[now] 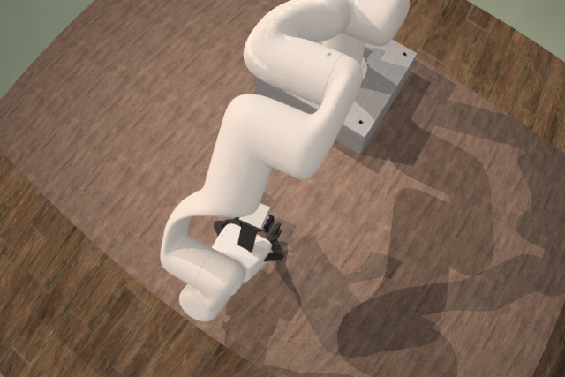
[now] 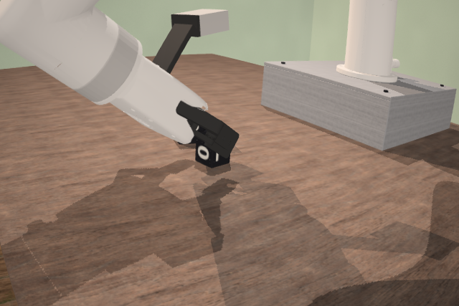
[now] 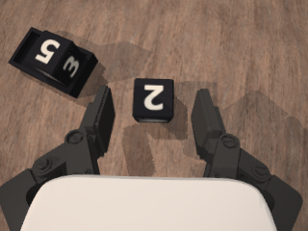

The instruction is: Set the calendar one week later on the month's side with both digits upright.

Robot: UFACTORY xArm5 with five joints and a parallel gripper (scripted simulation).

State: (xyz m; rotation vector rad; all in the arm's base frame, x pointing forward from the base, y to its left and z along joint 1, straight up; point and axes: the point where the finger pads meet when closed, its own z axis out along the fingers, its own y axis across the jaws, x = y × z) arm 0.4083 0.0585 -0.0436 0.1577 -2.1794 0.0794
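One loose cube [image 2: 212, 155] [image 3: 153, 100] sat on the table [image 2: 140, 265] [image 3: 241, 43] between the wide-open gripper's [image 2: 222, 147] [image 3: 153, 103] fingers, touching neither.

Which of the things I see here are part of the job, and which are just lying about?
Part of the job:
- black tray
- cube in the tray, showing 5 and 3
- loose cube showing 2 on top
- gripper

Just lying about:
- nothing that I can see

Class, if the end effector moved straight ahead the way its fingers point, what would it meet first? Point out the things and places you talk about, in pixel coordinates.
Probably the table [image 1: 137, 67] [image 2: 370, 198] [image 3: 231, 43]: the open end effector [image 1: 272, 237] [image 2: 209, 143] [image 3: 153, 101] slants down, its fingers either side of the "2" cube [image 3: 153, 98]. Depth is unclear, so it might brush the cube.
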